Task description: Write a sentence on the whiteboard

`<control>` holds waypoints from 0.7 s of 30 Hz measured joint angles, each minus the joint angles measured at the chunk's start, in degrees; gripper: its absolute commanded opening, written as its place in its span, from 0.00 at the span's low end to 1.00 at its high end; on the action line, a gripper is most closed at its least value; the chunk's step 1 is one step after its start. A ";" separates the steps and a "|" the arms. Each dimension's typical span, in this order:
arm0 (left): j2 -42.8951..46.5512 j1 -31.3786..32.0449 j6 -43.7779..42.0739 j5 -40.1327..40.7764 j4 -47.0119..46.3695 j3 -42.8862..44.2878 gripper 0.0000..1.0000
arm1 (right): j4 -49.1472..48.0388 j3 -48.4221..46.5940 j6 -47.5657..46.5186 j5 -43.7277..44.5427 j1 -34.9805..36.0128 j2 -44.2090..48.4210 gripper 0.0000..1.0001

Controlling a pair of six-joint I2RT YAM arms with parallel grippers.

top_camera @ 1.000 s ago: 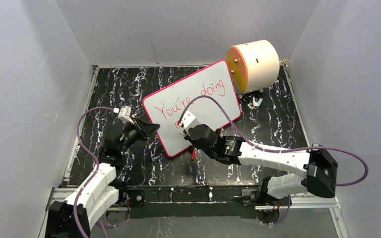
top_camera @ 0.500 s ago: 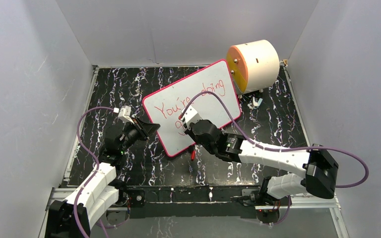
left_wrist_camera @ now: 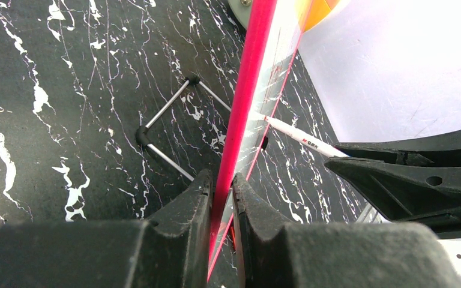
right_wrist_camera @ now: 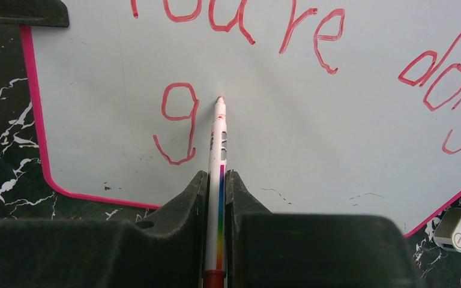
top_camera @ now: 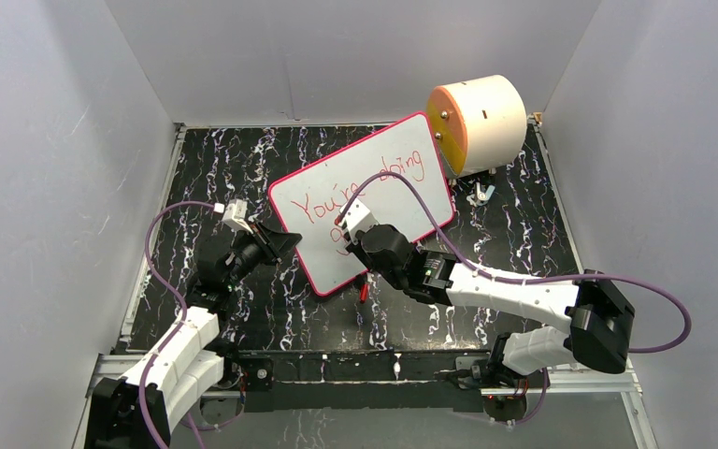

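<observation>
The whiteboard [top_camera: 374,201] stands propped at a tilt, its pink frame [left_wrist_camera: 244,108] clamped edge-on in my left gripper [left_wrist_camera: 222,183]. Red lettering, the sentence [right_wrist_camera: 240,18], reads "You're doing" on top, with a single "g" [right_wrist_camera: 177,123] below it. My right gripper [right_wrist_camera: 216,180] is shut on a white marker [right_wrist_camera: 217,162] with a rainbow stripe. Its red tip [right_wrist_camera: 219,99] touches the board just right of the "g". In the top view the right gripper [top_camera: 360,245] sits at the board's lower middle and the left gripper [top_camera: 285,245] at its left edge.
A cream cylinder with an orange face [top_camera: 479,123] lies behind the board's right end. A wire stand [left_wrist_camera: 168,129] props the board from behind. A small red object [top_camera: 364,291] lies on the marbled black table below the board. White walls close in three sides.
The right gripper has shifted slightly right and up along the board with the marker, past the finished "g". The left arm has held still.
</observation>
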State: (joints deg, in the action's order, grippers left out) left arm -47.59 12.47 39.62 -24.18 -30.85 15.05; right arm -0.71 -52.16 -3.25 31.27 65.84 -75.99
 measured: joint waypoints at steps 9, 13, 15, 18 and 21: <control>0.00 0.00 0.00 0.17 0.09 0.00 0.00 | 0.52 -0.33 0.46 -0.17 -0.20 -0.50 0.00; 0.00 0.00 0.00 0.17 0.09 0.00 0.00 | 2.29 -0.57 1.66 -0.37 -0.22 -0.52 0.00; 0.00 0.00 0.02 0.20 0.11 0.00 0.00 | 3.56 -0.57 2.51 -0.59 -0.22 -0.52 0.00; 0.00 0.00 0.02 0.20 0.22 0.00 0.00 | 5.01 -0.55 3.45 -0.87 -0.22 -0.50 0.00; -0.04 0.00 0.02 0.17 0.24 0.00 0.00 | 6.45 -0.55 4.42 -1.33 -0.22 -0.48 0.00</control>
State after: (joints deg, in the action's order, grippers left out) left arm -47.64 12.47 39.64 -24.01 -30.61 15.05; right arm 5.74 -52.71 1.17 29.93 65.63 -76.47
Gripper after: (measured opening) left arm 0.139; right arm 0.202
